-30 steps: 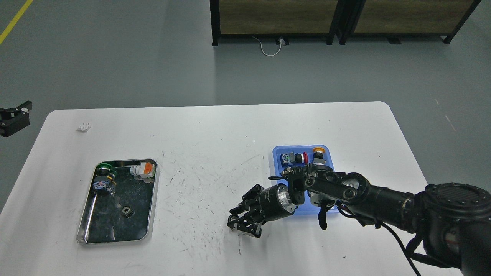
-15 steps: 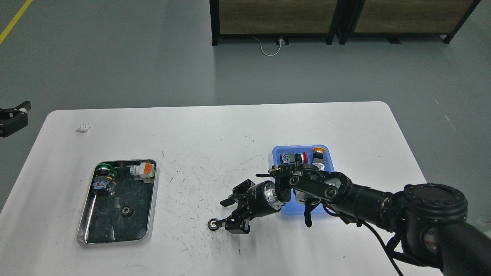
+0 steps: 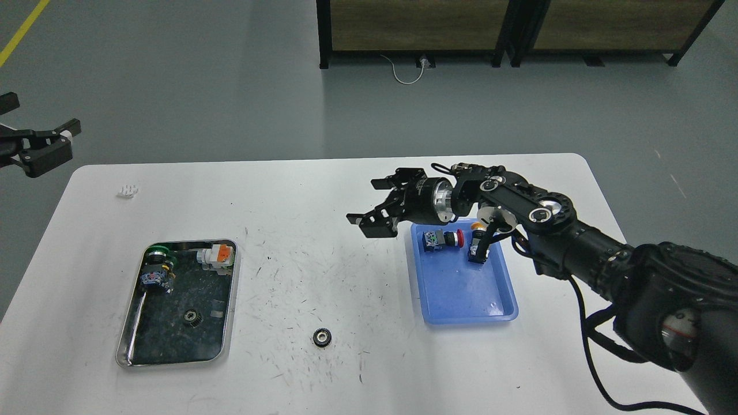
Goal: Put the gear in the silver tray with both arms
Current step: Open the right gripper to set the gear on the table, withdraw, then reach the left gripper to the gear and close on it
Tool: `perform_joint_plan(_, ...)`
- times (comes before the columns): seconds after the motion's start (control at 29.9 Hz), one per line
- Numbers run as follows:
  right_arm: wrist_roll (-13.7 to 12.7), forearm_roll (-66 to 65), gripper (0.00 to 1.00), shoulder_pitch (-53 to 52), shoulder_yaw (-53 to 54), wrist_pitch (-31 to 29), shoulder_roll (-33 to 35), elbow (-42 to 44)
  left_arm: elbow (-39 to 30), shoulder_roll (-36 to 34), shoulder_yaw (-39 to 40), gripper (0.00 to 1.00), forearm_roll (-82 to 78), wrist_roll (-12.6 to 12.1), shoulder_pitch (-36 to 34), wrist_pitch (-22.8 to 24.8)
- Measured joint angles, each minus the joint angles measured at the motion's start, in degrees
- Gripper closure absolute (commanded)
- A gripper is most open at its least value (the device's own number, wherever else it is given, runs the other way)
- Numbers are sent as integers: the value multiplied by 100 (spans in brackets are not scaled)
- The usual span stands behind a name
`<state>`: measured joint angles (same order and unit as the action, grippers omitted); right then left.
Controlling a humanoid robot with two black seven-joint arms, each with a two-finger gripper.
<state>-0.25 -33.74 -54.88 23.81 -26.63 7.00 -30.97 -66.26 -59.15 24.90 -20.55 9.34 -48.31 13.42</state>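
A small black gear (image 3: 322, 337) is seen lying flat on the white bench (image 3: 323, 190), on bare surface between the silver tray (image 3: 130, 346) and the blue tray (image 3: 501, 288). It is touched by nothing. The right hand (image 3: 377, 207) is held above the bench, well apart from the gear and farther from the robot, just beside the far left corner of the blue tray. Its fingers (image 3: 373, 225) are spread apart and nothing is held between them.

The left hand (image 3: 43, 151) is seen at the left edge of the view, beyond the bench's far left corner and well away from the gear and the silver tray. Its fingers appear spread, with nothing gripped.

Inside the silver tray a second gear (image 3: 191, 317) is lying on the dark bottom, with a green-capped switch (image 3: 155, 266) and an orange-and-white part (image 3: 217, 256) near the far rim. In the blue tray a red-capped button (image 3: 443, 238) and a yellow-capped button (image 3: 478, 242) are lying at the far end. A small white object (image 3: 127, 191) is resting near the bench's far left corner.
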Motion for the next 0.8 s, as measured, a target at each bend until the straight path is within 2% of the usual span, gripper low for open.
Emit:
perform_joint_plan(0.23, 5, 244, 2, -122, 800, 18, 1261, 2, -902, -15, -141, 2, -688, 200, 122, 445)
perform_joint_plan(0.4, -1, 394, 2, -142, 1181, 18, 2080, -33, -1676, -88, -413, 2, -903, 213, 270, 528)
perform_joint_plan(0.53, -1, 422, 2, -146, 1400, 28, 2488, -39, -2090, -61, -712, 2, -1023, 215, 304, 545)
perform_joint_plan(0.7, -2, 426, 2, -120, 1459, 96, 2776, -18, -2277, 456, -970, 2, -1411, 202, 500, 466)
perform_joint_plan(0.8, -2, 426, 2, -103, 1461, 112, 2873, -1, -2239, 1003, -1058, 2, -1798, 186, 764, 243)
